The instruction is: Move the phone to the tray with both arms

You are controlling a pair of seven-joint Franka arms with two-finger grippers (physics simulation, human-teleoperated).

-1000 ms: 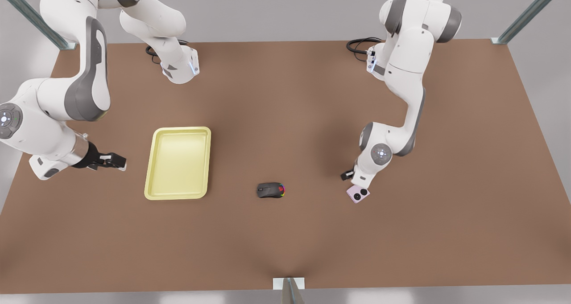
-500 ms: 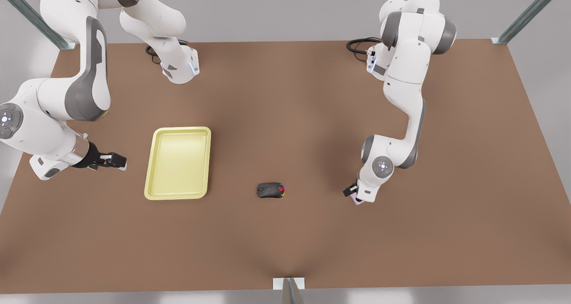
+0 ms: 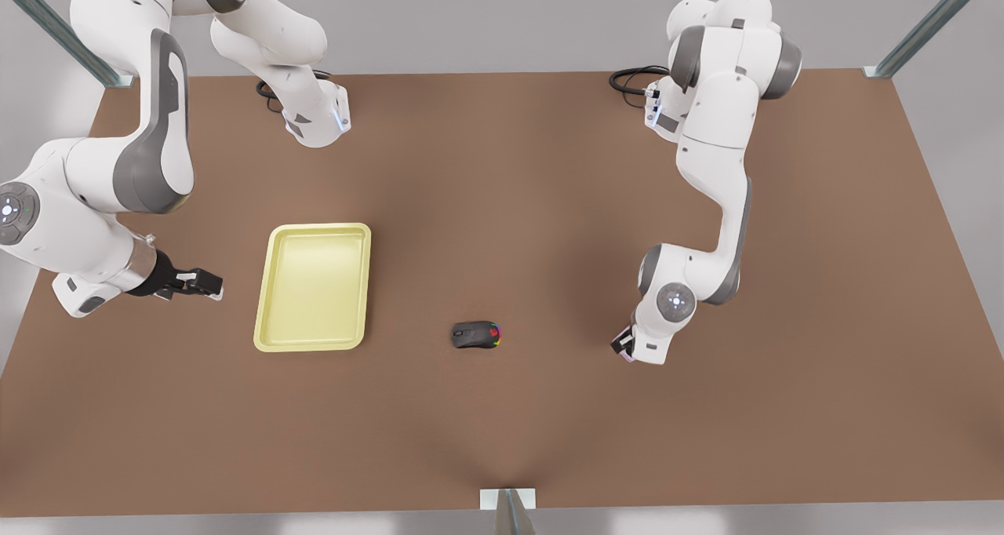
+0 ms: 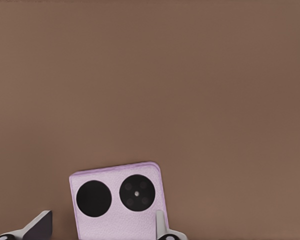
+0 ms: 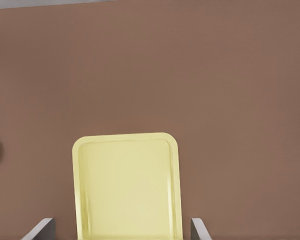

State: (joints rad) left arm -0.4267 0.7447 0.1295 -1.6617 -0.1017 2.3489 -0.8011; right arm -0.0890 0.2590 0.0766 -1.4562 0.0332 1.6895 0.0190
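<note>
Left wrist view showed the phone [image 4: 116,202] lying flat on the brown table [image 4: 190,75], camera circles up, with the left gripper [image 4: 97,227] straddling it: its fingers stood apart, one finger [image 4: 160,222] overlapping one edge of the slab and the other clear of the opposite edge, so nothing was clamped yet. In the front view that arm's wrist had come down over the phone [image 3: 622,350], hiding all but a pink sliver at the front view's right; a second before, the slab had lain fully exposed beside the wrist, and half a second before it was already mostly covered. That descent suggested the grasp was about to be made, with the transfer itself not begun. The right gripper [image 3: 205,284] waited with fingers apart beside the tray [image 3: 314,344], exactly where it had been earlier, and the black mouse [image 3: 475,335] had not shifted either.
</note>
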